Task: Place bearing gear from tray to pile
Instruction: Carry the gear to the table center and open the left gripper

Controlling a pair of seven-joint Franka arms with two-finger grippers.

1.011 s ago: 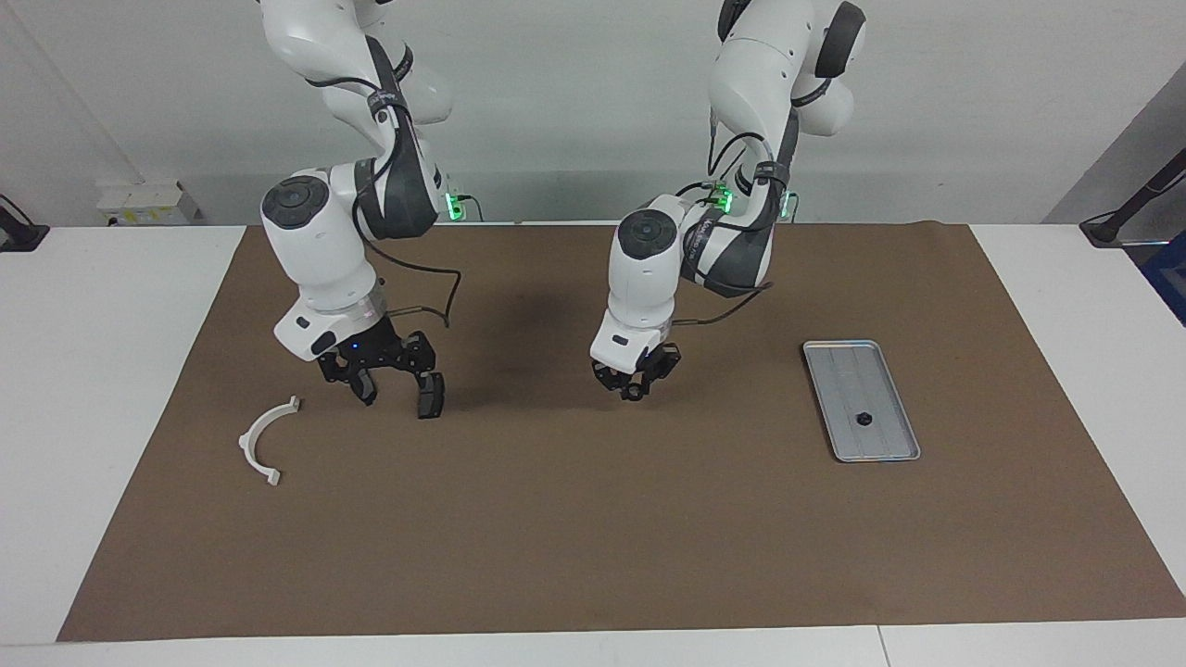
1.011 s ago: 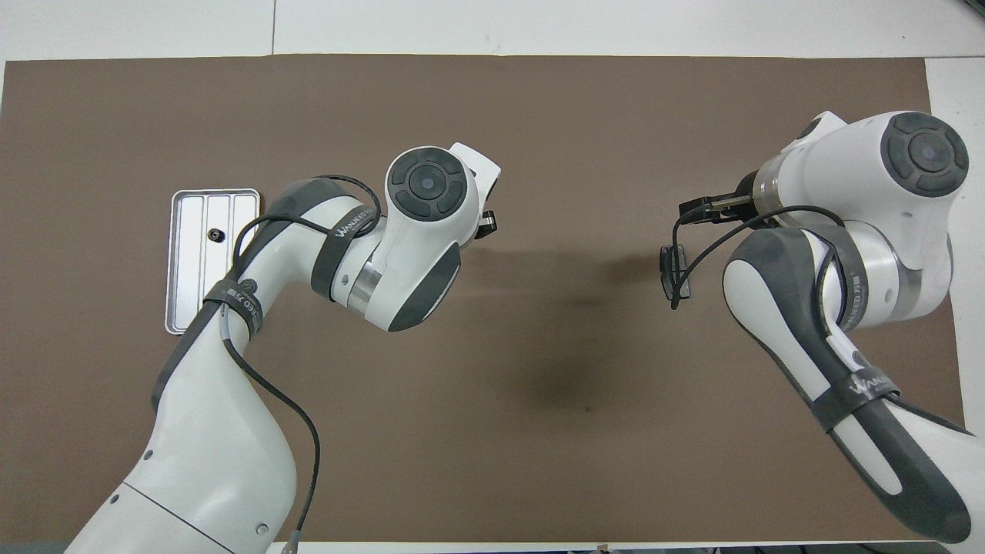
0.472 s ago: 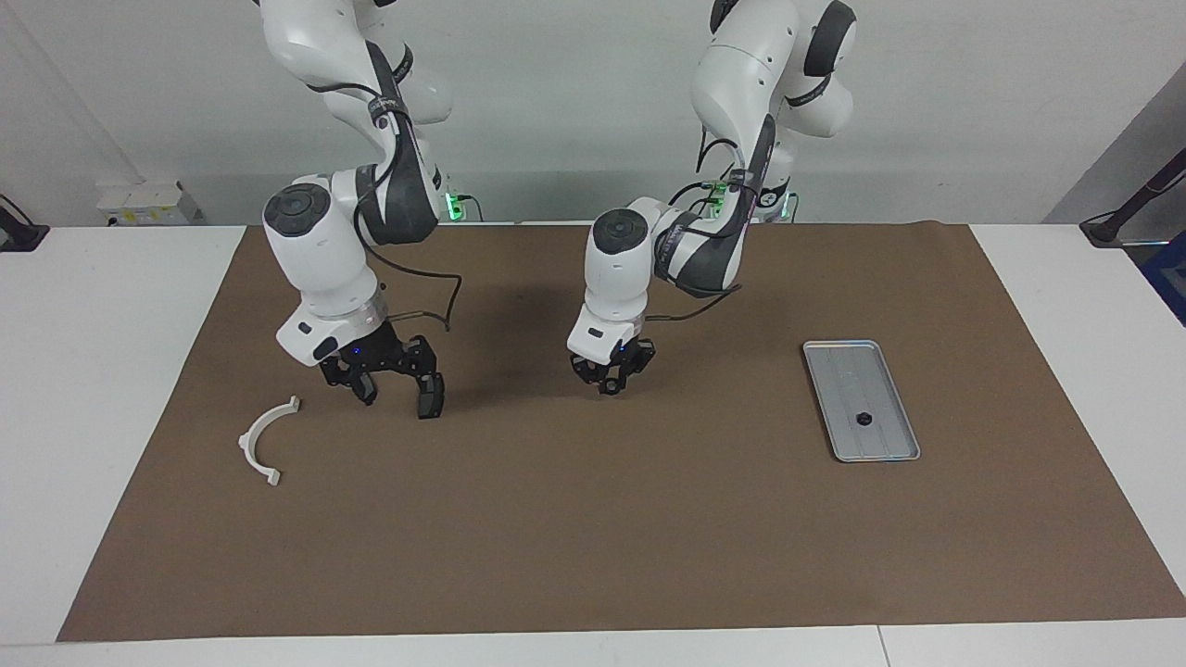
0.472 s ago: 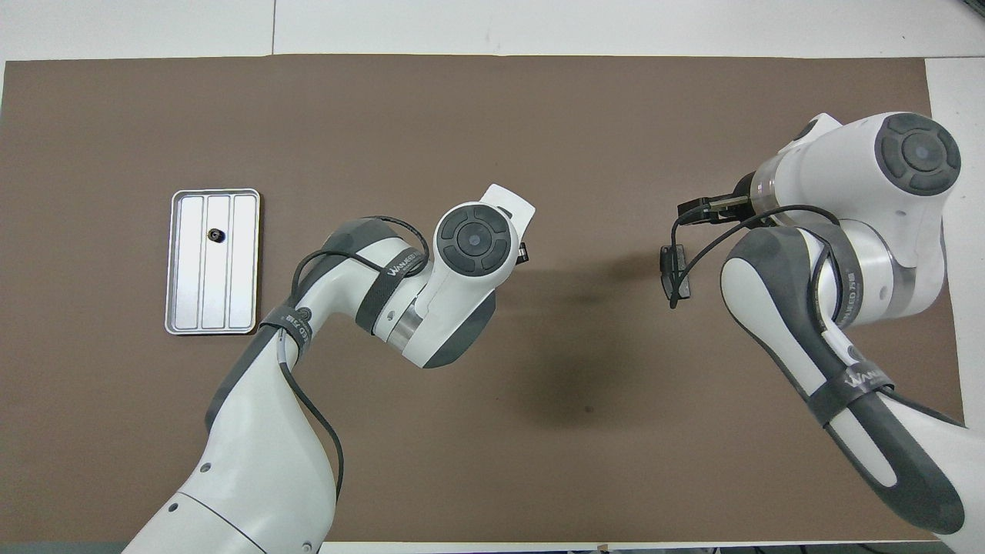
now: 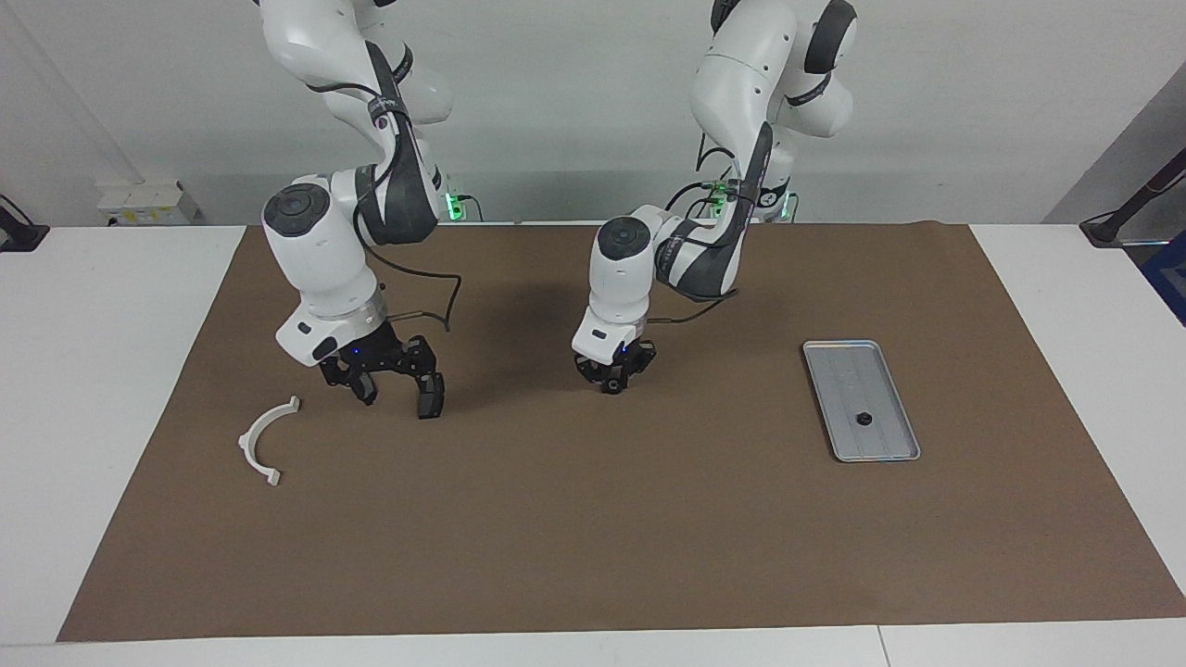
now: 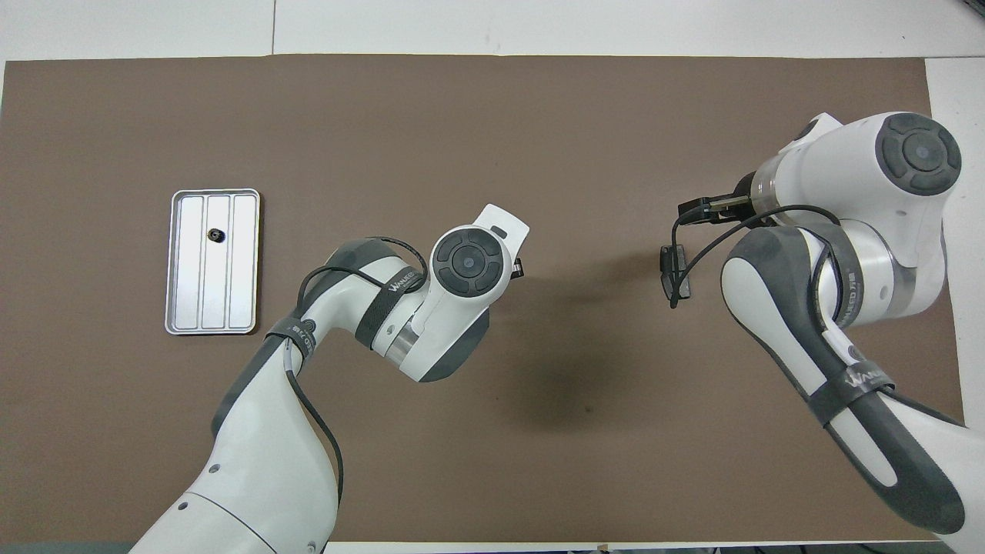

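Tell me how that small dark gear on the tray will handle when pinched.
The gear looks tiny and round, so it may roll or slip. The tray has a ribbed floor, which might steady it. Probably stiff and light.

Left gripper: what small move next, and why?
Probably open the left gripper to set its load down on the mat: it hangs over mid-mat, the open right gripper waits beside the white bracket. What it holds is unclear; one bearing gear lies in the tray.

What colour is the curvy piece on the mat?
The curved bracket is white, clearest in the facing view.
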